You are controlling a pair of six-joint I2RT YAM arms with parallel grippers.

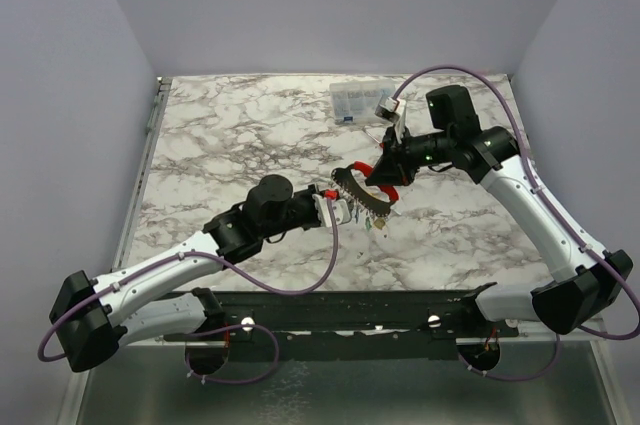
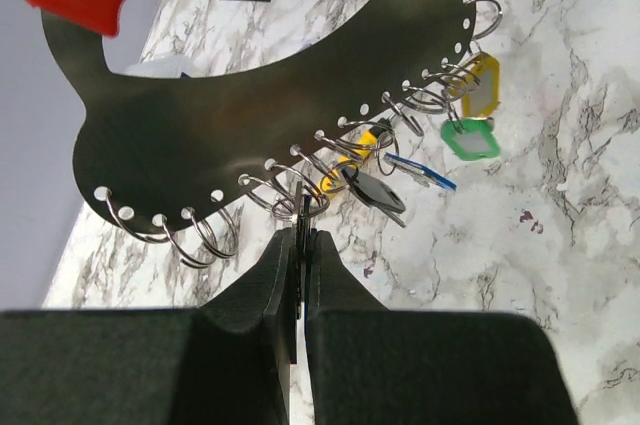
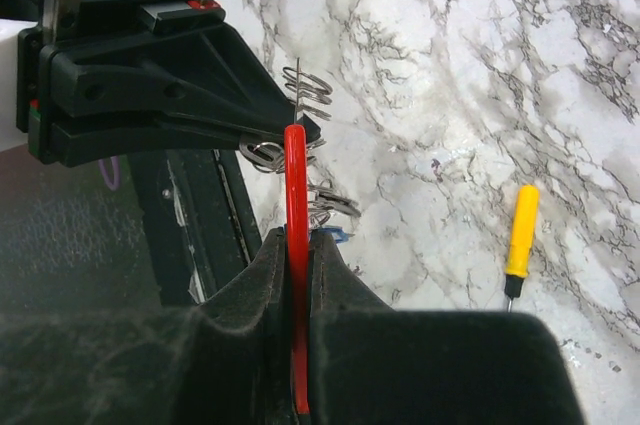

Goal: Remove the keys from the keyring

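right gripper (image 3: 298, 240) clamps the red-banded grey metal keyring (image 2: 250, 105), holding it aloft and steady; left gripper (image 2: 300, 243) is pinched shut on a key on a small wire ring (image 2: 300, 210) at its lower edge, beside the colour-tagged silvery keys (image 2: 375, 192), presumably to tug it off

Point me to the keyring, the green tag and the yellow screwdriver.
keyring (image 2: 250, 115), left wrist view, metal plate
green tag (image 2: 472, 141), left wrist view, its middle
yellow screwdriver (image 3: 521, 230), right wrist view, handle

We note keyring (image 2: 250, 115): matt grey metal, glossy red plastic at 11 o'clock; keys (image 2: 420, 171): coloured plastic tags; table (image 2: 560, 275): smooth marble-look.
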